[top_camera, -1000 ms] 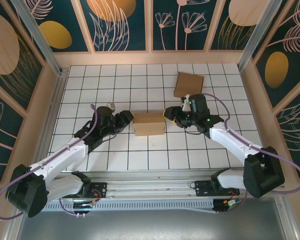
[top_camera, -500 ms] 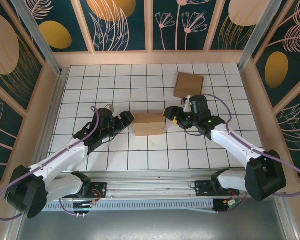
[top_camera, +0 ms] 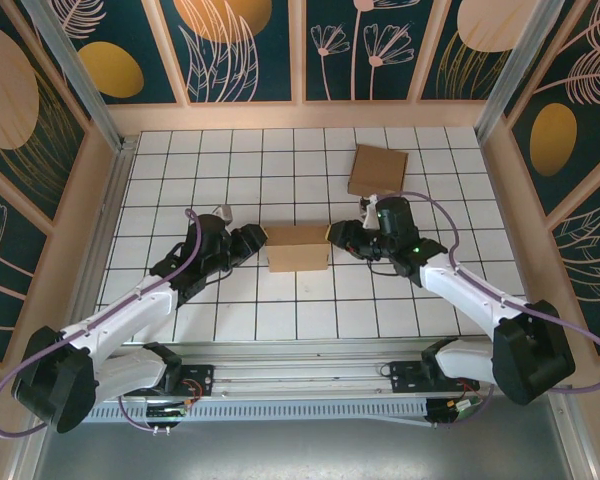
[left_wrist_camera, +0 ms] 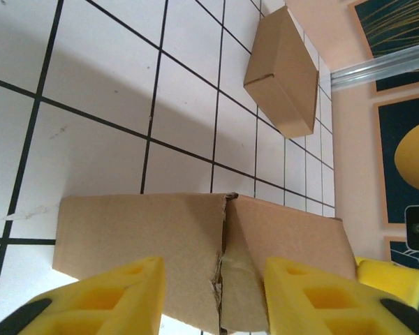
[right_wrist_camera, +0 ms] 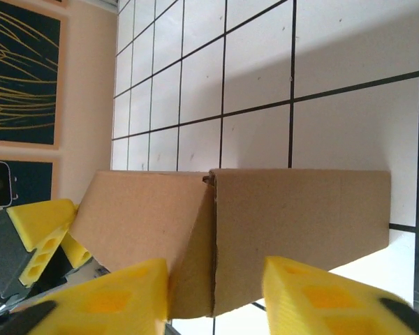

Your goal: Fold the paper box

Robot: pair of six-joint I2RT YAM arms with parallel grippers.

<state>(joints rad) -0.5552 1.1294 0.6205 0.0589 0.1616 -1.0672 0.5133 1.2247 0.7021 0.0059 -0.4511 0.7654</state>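
Against a second ago, the white-and-black right arm (top_camera: 460, 285) has eased a little: its elbow sits slightly further right and its wrist a touch lower in the top view. The white-and-black left arm (top_camera: 130, 305) has barely shifted. The brown cardboard paper box (top_camera: 298, 250) lies where it lay, in the middle of the counter. The smaller closed brown cardboard box (top_camera: 377, 171), beyond it and to the right, has not moved either. The yellow-fingered left pincer (top_camera: 257, 238) remains at the paper box's left end and the yellow-fingered right pincer (top_camera: 335, 235) at its right end. In each wrist view the two fingers stand apart, with the meeting seam of the end flaps between them. Neither pincer clamps the card.

The room is a booth of dark teal wall panels (top_camera: 240, 45) painted with gold discs and pale leaf outlines, framed in peach wood. Slanted aluminium posts (top_camera: 70, 70) stand at the back corners. The white counter (top_camera: 280, 160) is ruled into squares by black lines. A metal rail (top_camera: 300, 378) along its near edge carries both arm bases.
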